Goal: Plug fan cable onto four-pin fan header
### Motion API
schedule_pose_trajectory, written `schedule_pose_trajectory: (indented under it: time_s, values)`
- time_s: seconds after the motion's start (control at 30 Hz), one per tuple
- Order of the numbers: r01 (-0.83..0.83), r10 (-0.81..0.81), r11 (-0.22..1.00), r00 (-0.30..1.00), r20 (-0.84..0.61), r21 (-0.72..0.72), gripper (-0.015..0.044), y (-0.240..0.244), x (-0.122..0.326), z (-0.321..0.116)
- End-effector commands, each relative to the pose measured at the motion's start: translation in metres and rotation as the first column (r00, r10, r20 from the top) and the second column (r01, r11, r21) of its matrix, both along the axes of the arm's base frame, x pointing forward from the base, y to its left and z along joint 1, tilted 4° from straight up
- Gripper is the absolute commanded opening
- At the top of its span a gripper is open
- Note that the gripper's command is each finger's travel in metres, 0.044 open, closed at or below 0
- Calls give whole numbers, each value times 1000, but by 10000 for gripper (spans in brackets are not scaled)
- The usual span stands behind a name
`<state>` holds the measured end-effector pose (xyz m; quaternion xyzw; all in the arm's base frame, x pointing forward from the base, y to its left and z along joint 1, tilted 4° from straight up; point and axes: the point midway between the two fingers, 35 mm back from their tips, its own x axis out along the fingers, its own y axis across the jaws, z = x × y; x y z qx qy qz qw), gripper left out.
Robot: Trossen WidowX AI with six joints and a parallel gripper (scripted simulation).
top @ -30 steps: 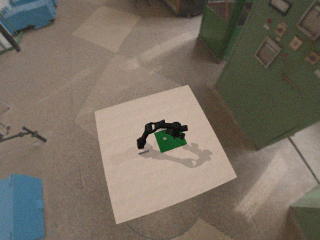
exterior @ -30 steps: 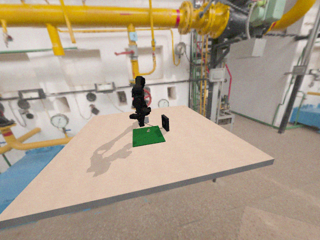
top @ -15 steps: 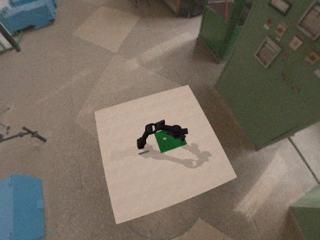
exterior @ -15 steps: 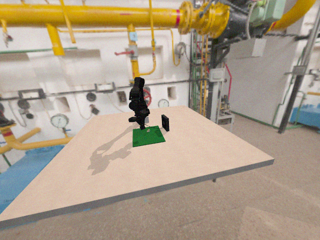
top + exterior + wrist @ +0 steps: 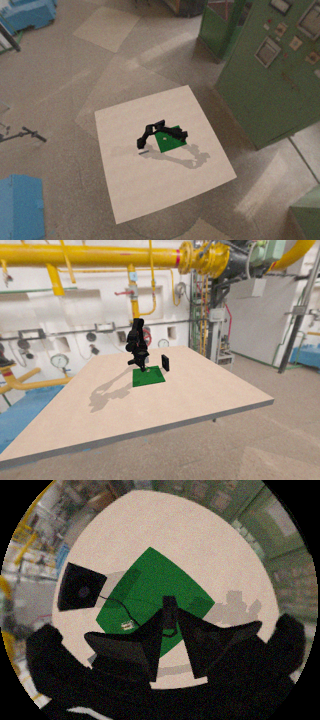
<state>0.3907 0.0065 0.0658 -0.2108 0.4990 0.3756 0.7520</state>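
Observation:
The green board (image 5: pixel 165 147) (image 5: pixel 148 380) (image 5: pixel 152 572) lies flat on the table. The small pale header (image 5: pixel 164 138) (image 5: pixel 148 370) (image 5: pixel 127 625) stands on it. The black fan (image 5: pixel 165 363) (image 5: pixel 75 591) stands upright beside the board. Its thin dark cable (image 5: pixel 118 602) runs from the fan over the board towards the fingers. My gripper (image 5: pixel 143 369) (image 5: pixel 170 611) is shut on the small black plug (image 5: pixel 170 601), over the board and to one side of the header, not on it. The exact height of the plug above the board cannot be told.
The pale table (image 5: pixel 144 188) (image 5: pixel 180 397) bears the board, the fan and the arm. A small grey strip (image 5: pixel 143 152) lies near the arm's base. The arm (image 5: pixel 149 129) (image 5: pixel 139 335) casts a shadow over the table.

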Motion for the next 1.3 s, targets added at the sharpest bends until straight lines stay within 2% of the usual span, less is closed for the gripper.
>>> schedule_pose_trajectory:
  time_s: [0.0,1.27]
  values:
    - [12,-13,999,1000,21,40,0,0,2,-4]
    - [12,-99,935,969,227,355,0,-9,10,-17]
